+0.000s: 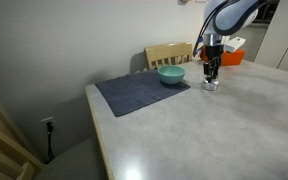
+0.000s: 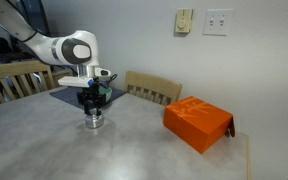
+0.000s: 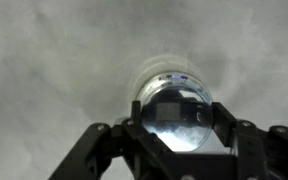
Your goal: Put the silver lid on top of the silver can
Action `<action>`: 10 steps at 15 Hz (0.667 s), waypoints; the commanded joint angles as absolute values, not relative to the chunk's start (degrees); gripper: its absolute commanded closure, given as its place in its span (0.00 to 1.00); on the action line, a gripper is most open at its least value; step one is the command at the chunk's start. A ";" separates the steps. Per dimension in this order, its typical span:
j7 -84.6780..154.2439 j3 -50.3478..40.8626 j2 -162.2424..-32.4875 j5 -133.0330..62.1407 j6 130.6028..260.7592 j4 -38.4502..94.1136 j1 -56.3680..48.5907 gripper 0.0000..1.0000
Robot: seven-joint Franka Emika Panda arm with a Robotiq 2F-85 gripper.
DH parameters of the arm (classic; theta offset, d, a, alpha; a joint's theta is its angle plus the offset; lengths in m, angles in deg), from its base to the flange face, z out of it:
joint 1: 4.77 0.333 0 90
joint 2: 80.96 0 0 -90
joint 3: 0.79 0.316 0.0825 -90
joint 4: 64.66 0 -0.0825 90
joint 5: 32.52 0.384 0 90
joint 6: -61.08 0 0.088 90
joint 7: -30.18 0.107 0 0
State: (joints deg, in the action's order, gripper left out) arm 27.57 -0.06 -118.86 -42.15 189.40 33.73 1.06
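In an exterior view, a dark mat [image 1: 142,93] lies left of centre on the table [image 1: 214,130], with a teal bowl [image 1: 171,75] at its right end. Just right of the bowl, clear of the mat, the silver can [image 1: 211,86] stands on the bare table. The claw [image 1: 211,75] hangs straight down over it, and an orange box [image 1: 232,57] sits behind at the right.

In the wrist view, the jaws stand narrowly apart on either side of a shiny round piece in the lower middle, which I take to be the silver lid [image 3: 176,105]. A pale blurred ring shows just above it. Whether the jaws are pinching the lid or only flank it, I cannot tell.

To do the step well, the lid should be kept level and centred, its rim matching the can's rim all round. It should then go straight down and be let go only once seated. A tilted or off-centre release could tip the small can or let the lid slide off.

The can stands upright, its axis vertical and its mouth facing up. It is short, so it has hardly any long axis.
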 commanded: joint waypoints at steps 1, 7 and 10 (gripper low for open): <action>30.18 -1.44 -120.70 -44.39 189.20 32.33 2.24 0.56; 26.62 0.78 -120.63 -40.33 186.89 31.50 -0.38 0.56; 25.19 1.21 -120.78 -38.31 186.36 31.27 -1.33 0.56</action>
